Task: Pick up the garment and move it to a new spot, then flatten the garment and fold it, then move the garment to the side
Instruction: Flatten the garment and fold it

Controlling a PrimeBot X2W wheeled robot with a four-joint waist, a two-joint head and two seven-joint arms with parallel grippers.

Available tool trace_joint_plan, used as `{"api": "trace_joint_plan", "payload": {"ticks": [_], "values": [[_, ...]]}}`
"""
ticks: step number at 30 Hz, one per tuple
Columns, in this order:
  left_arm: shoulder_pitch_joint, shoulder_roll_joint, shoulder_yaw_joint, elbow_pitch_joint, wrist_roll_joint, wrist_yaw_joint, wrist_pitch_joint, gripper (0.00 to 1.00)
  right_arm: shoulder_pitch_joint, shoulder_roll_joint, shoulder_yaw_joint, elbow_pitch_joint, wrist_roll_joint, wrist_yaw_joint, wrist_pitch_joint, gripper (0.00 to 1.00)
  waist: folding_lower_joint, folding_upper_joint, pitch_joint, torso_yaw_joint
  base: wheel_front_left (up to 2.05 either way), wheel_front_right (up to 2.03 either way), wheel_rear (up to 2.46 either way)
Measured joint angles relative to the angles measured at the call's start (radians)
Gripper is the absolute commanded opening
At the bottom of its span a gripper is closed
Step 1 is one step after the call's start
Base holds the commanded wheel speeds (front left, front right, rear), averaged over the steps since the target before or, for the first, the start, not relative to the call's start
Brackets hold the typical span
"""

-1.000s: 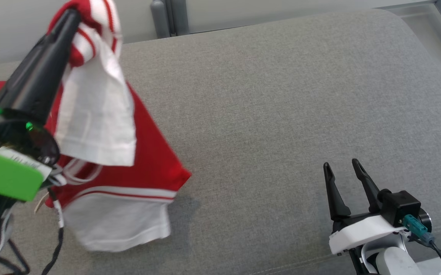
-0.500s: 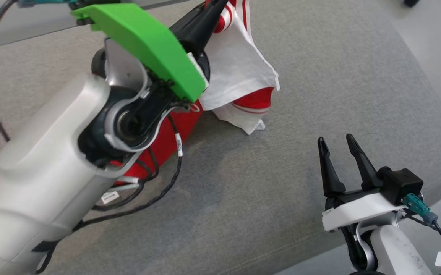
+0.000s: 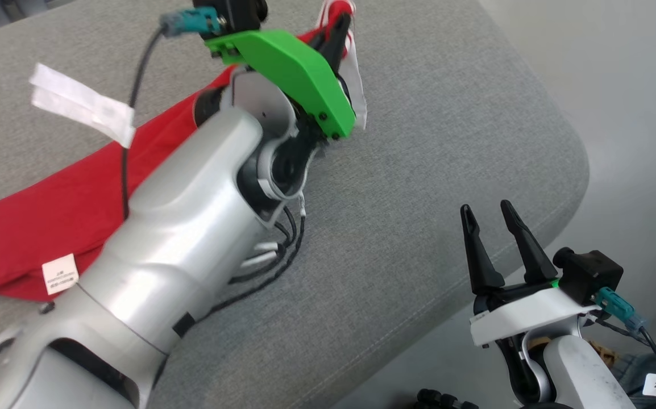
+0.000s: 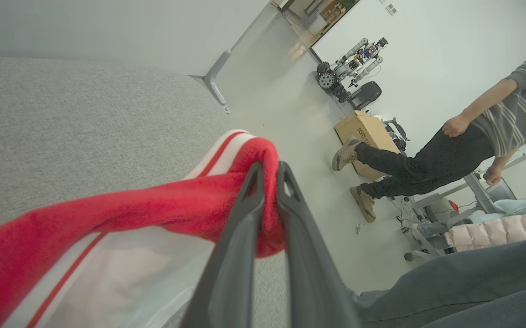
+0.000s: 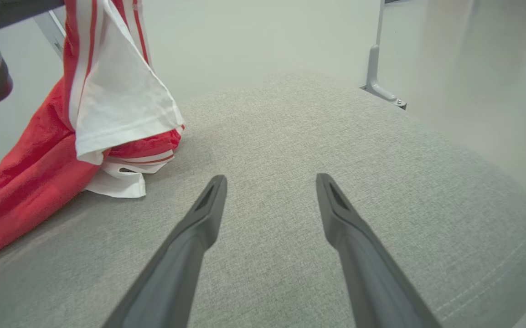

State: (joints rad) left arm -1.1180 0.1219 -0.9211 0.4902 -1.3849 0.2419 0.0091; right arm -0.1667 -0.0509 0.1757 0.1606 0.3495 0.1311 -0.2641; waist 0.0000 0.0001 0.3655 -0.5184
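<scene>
A grey fabric cushion (image 3: pixel 419 170) with a rounded corner carries a red-and-white garment (image 3: pixel 49 216), its red body spread along the left side, one striped end lifted clear of the fabric.

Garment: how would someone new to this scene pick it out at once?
Start from the wide grey cushion. Across its left part trails the garment, one end lifted off the cushion. It is the red cloth with white panels and stripes, its striped edge pinched in the left hand.
</scene>
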Motion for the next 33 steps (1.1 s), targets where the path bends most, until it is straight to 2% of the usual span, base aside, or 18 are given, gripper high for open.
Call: {"api": "trace_joint_plan", "payload": {"ticks": [2, 3, 4, 5, 6, 9, 11, 16, 19, 22, 27, 33], "values": [[0.033, -0.030, -0.025, 0.056, 0.001, -0.021, -0.012, 0.00, 0.003, 0.000, -0.004, -0.001, -0.001, 0.000, 0.000, 1.00, 0.0000, 0.0000, 0.010, -0.022, 0.00, 0.00, 0.00], [0.049, -0.043, -0.038, 0.081, 0.001, -0.032, -0.020, 0.11, 0.005, -0.001, -0.006, 0.001, -0.002, 0.000, 0.000, 1.00, 0.0000, 0.0000, 0.015, -0.030, 0.00, 0.00, 0.00], [0.061, -0.053, -0.056, 0.106, 0.005, -0.041, -0.030, 0.30, 0.007, 0.000, -0.006, 0.002, -0.006, 0.000, 0.000, 1.00, 0.0000, 0.0000, 0.019, -0.036, 0.00, 0.00, 0.00], [0.067, -0.060, -0.077, 0.128, 0.017, -0.049, -0.040, 0.87, 0.008, 0.000, -0.004, 0.003, -0.009, 0.000, 0.000, 1.00, 0.0000, 0.0000, 0.024, -0.040, 0.00, 0.00, 0.00], [0.070, -0.064, -0.095, 0.147, 0.024, -0.054, -0.043, 1.00, 0.007, 0.000, 0.000, 0.004, -0.011, 0.000, 0.000, 1.00, 0.0000, 0.0000, 0.028, -0.041, 0.00, 0.00, 0.00], [0.083, -0.069, -0.123, 0.171, 0.014, -0.088, -0.058, 1.00, -0.004, 0.001, 0.007, 0.002, -0.022, 0.000, 0.000, 1.00, 0.0000, 0.0000, 0.034, -0.029, 0.00, 0.00, 0.00], [0.083, -0.069, -0.137, 0.130, -0.015, -0.115, -0.078, 1.00, -0.007, 0.001, 0.004, 0.001, -0.037, 0.000, 0.000, 1.00, 0.0000, 0.0000, 0.034, -0.016, 0.00, 0.00, 0.00], [0.056, -0.072, -0.208, 0.068, -0.028, -0.133, -0.145, 1.00, -0.007, 0.001, -0.015, 0.006, -0.072, 0.000, 0.000, 1.00, 0.0000, 0.0000, 0.025, 0.037, 0.00, 0.00, 0.00], [0.057, -0.073, -0.283, 0.050, -0.016, -0.143, -0.132, 1.00, -0.007, 0.001, -0.022, 0.006, -0.087, 0.000, 0.000, 1.00, 0.0000, 0.0000, 0.017, 0.073, 0.00, 0.00, 0.00], [0.055, -0.074, -0.336, 0.081, 0.064, -0.139, -0.111, 1.00, -0.013, 0.001, -0.015, -0.001, -0.091, 0.000, 0.000, 1.00, 0.0000, 0.0000, 0.018, 0.105, 0.00, 0.00, 0.00], [0.025, -0.073, -0.359, 0.186, 0.282, -0.139, -0.086, 1.00, -0.052, 0.001, -0.001, -0.024, -0.086, 0.000, 0.000, 1.00, 0.0000, 0.0000, 0.054, 0.124, 0.00, 0.00, 0.00], [0.023, -0.073, -0.361, 0.277, 0.485, -0.182, -0.026, 1.00, -0.051, 0.001, -0.008, -0.020, -0.069, 0.000, 0.000, 1.00, 0.0000, 0.0000, 0.115, 0.113, 0.00, 0.00, 0.00]]}}
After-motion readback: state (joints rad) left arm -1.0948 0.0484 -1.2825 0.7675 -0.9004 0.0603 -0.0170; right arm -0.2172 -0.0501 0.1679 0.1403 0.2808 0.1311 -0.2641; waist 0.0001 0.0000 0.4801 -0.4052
